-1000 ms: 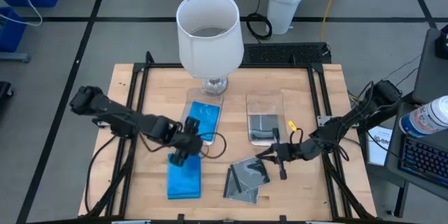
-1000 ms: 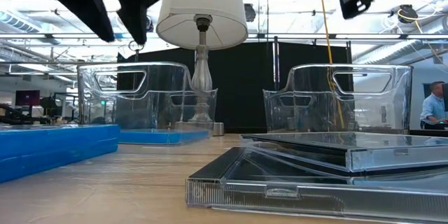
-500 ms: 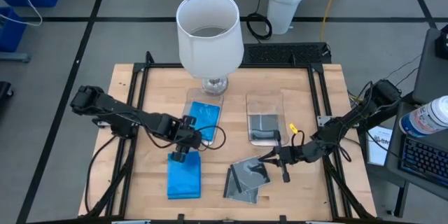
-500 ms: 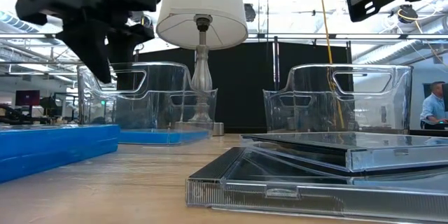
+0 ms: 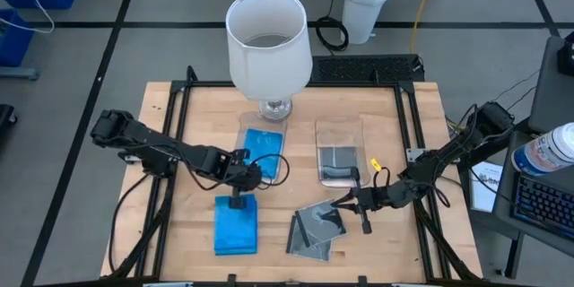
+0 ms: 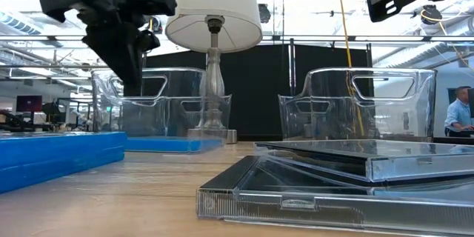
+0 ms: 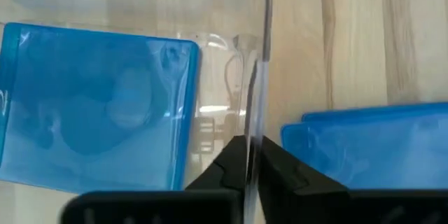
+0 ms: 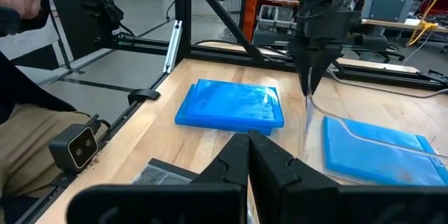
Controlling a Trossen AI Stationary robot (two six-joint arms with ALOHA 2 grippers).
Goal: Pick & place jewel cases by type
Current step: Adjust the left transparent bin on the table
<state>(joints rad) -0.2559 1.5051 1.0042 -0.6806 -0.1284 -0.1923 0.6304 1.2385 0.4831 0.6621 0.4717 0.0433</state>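
Observation:
A clear tray [image 5: 260,124] at the middle left holds a blue jewel case [image 5: 263,151] lying flat. My left gripper [image 5: 240,182] stands at this tray's near end, pointing down, shut on its wall. A stack of blue jewel cases [image 5: 235,224] lies flat on the table just nearer. Dark grey jewel cases [image 5: 314,229] lie overlapping at the near middle. A second clear tray [image 5: 339,134] holds a dark case [image 5: 337,160]. My right gripper [image 5: 357,204] hovers shut and empty beside the grey cases. My left gripper pinches the near wall of the clear tray [image 7: 264,98] between its two fingers [image 7: 227,168], one inside the tray and one outside. The fingers come from above, pointing down [image 6: 132,89]. The tray stands flat on the table with the blue case in it.
A tall lamp with a white shade [image 5: 267,40] stands at the far middle, just behind the left tray. Black frame rails [image 5: 179,99] run along the table's sides. A person [image 6: 458,111] shows in the room beyond the table.
My left gripper has come down and shut its fingers from wide open onto the tray's near wall. My right gripper has kept still.

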